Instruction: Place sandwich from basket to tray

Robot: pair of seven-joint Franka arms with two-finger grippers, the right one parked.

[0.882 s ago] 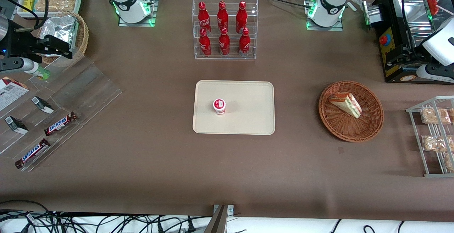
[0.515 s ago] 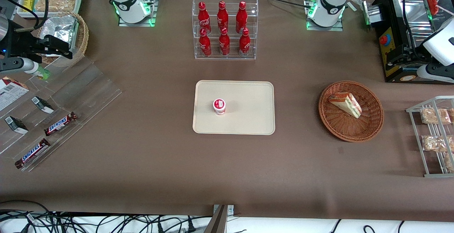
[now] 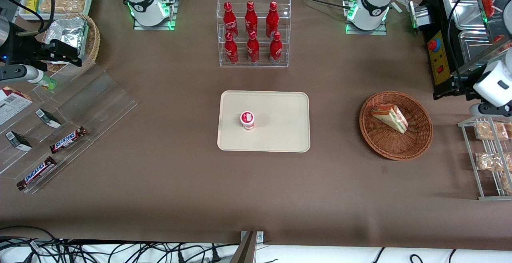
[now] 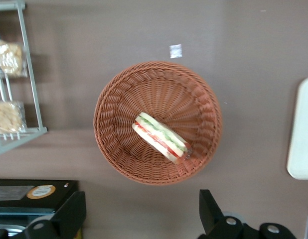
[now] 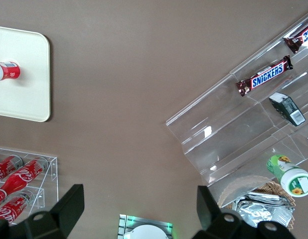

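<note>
A brown worktop (image 3: pixel 168 183) is shown. A cream tray (image 3: pixel 280 135) with a small red-and-white cup (image 3: pixel 247 119) is seen toward the parked arm's end from the wicker basket (image 3: pixel 416 143). A wrapped sandwich (image 3: pixel 389 117) lies in the basket. Above the basket, the gripper (image 4: pixel 141 211) is held with fingers (image 4: pixel 69 214) spread.

Wrapped sandwich (image 3: pixel 389 117) in basket (image 3: pixel 416 143); tray (image 3: pixel 280 135) apart.

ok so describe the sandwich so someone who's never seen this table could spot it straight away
Start at the cream tray in the middle of the table, then look toward the working arm's end for the round reddish-brown wicker basket. The sandwich lies in it: a white-bread wedge with red and green filling, unlike the bagged beige snacks nearby. The gripper is open above the basket.
</note>
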